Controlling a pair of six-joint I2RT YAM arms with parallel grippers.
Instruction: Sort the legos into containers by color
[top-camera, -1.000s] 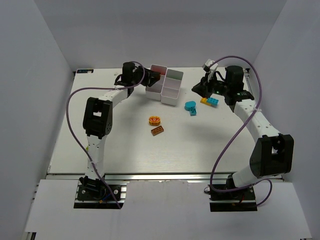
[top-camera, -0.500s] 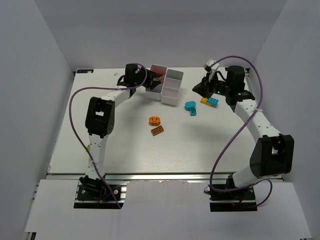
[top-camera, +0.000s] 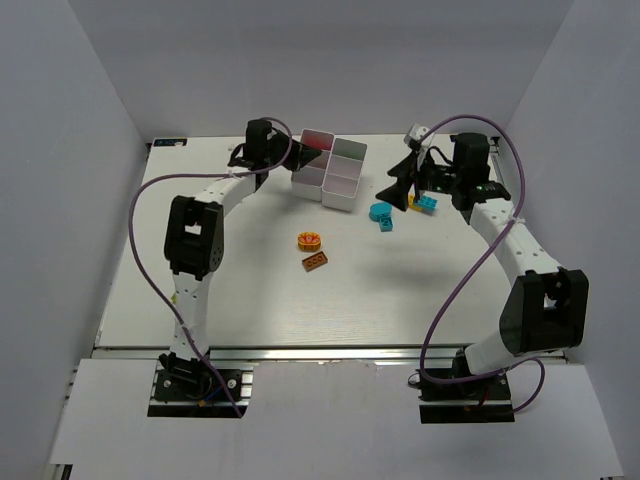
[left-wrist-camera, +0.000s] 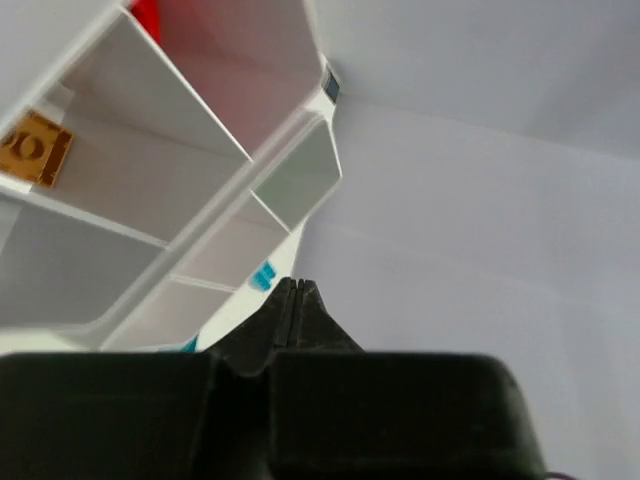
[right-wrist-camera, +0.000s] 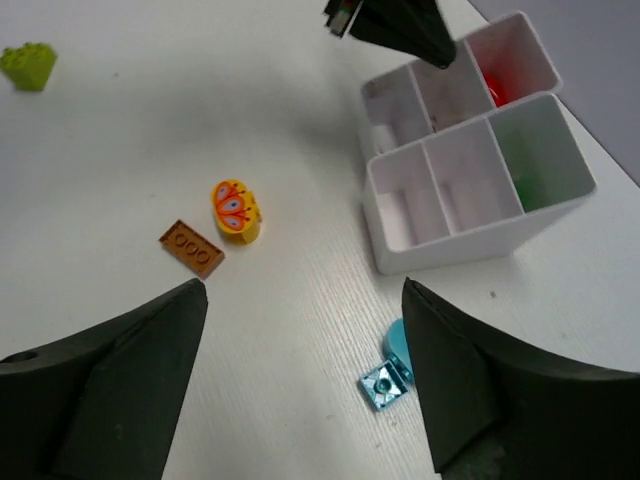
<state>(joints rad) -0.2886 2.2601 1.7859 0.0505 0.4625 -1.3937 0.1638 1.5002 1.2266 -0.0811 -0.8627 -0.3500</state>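
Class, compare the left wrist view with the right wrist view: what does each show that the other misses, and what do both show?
Left wrist only: an orange-brown brick inside a compartment. Right wrist only: a lime brick, a yellow butterfly piece and a flat orange-brown brick on the table, framed by the open right gripper. Both: the white containers, a red piece in one compartment, and the shut left gripper beside them.

1. Containers (right-wrist-camera: 470, 235): smooth white plastic, faintly glossy walls.
2. Table (right-wrist-camera: 300, 320): white, matt, with a fine wood-like grain.
3. Orange-brown plate (right-wrist-camera: 191, 248), at 6 o'clock from the containers: shiny moulded plastic.
4. Right gripper (right-wrist-camera: 302, 290): black, matt fingers.
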